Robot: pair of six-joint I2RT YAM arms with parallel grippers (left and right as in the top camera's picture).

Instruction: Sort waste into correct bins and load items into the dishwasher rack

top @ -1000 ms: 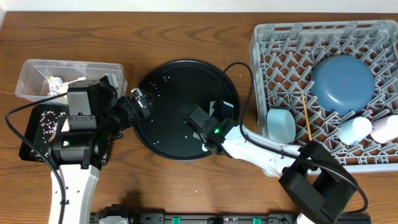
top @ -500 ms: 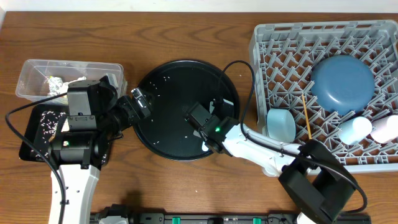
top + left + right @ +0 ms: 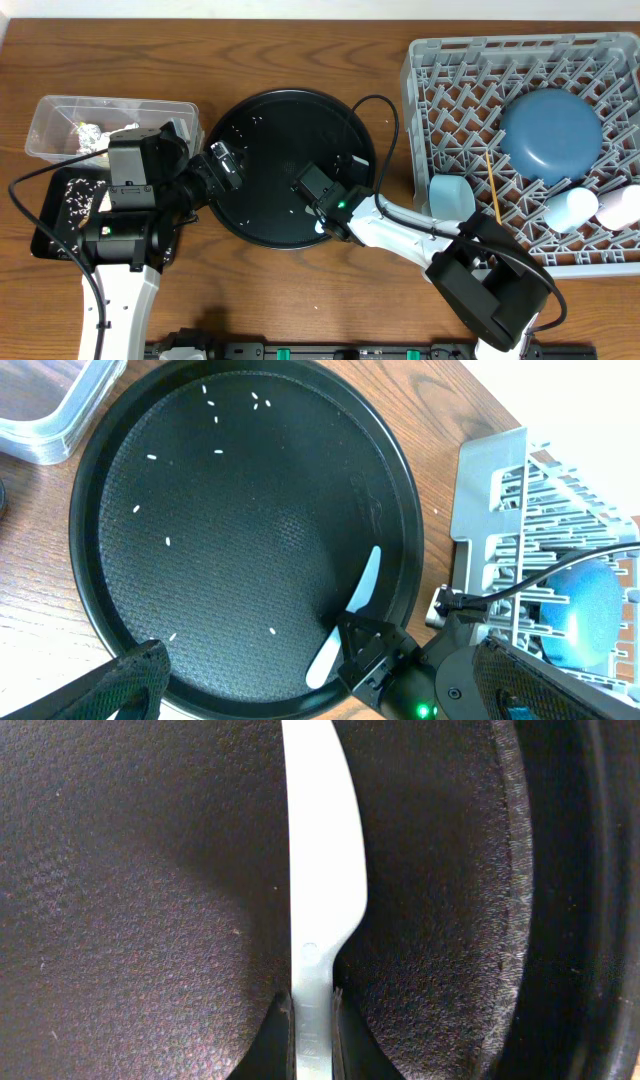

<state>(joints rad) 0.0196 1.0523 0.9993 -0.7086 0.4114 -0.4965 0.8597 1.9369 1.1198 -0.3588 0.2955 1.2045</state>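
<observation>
Moved: our right gripper (image 3: 311, 1020) edges left, jaws pinching the white knife (image 3: 322, 850).
Left gripper (image 3: 222, 165): wide, empty.
Next: we expect the dishwasher rack (image 3: 450, 70).

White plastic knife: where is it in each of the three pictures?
Left wrist: the white plastic knife lies at the lower right of the large round black tray, pinched by the right gripper.
Overhead: lower right of the tray, mostly hidden under that gripper; a white end shows.
Right wrist: straight up the middle, between the fingers.
Shared landmark: the tray.
</observation>
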